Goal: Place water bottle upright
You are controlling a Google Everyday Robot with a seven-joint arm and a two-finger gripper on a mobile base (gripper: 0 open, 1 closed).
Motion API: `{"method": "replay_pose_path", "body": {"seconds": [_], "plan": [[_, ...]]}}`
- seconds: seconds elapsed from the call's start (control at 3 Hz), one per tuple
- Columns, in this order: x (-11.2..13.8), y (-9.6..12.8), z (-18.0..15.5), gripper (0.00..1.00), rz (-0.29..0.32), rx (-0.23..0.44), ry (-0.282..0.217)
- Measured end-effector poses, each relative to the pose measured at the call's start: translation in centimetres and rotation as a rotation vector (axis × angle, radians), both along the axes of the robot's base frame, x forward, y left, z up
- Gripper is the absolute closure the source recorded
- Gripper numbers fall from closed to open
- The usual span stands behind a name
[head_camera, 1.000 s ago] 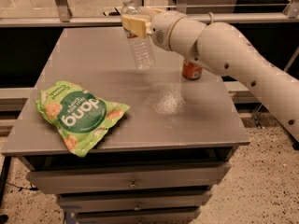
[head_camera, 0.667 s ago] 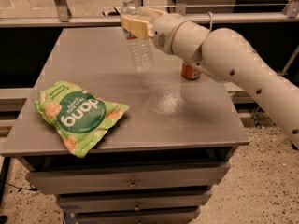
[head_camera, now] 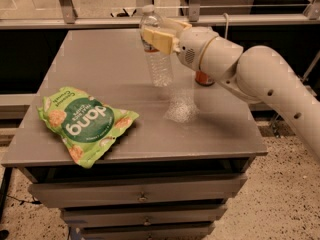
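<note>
The water bottle [head_camera: 160, 69] is held upright at the far middle of the bench [head_camera: 100, 59], pinched at its label band by the fingers [head_camera: 160, 40] of the gripper [head_camera: 151, 32]. If it is released too high or tilted, it could be toppled. Whether its base touches the bench cannot be told, and the soda can [head_camera: 203, 78] is half hidden behind the arm.

the gripper [head_camera: 154, 35], clamped round the water bottle [head_camera: 160, 69] over the far side of the table [head_camera: 90, 64], covers most of its label band. the white arm [head_camera: 260, 79] hides all but a sliver of the orange-red can [head_camera: 204, 79] and runs off the right edge; the drawers [head_camera: 140, 196] are cropped below.
</note>
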State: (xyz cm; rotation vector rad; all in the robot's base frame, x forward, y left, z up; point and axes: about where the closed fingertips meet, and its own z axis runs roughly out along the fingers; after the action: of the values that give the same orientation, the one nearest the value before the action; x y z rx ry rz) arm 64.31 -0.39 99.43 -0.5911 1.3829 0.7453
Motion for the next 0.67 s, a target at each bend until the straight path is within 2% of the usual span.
{"method": "replay_pose_path", "body": {"seconds": [0.67], "plan": [[-1.9, -5.4, -1.6, 1.00, 0.007, 0.082, -0.002]]}}
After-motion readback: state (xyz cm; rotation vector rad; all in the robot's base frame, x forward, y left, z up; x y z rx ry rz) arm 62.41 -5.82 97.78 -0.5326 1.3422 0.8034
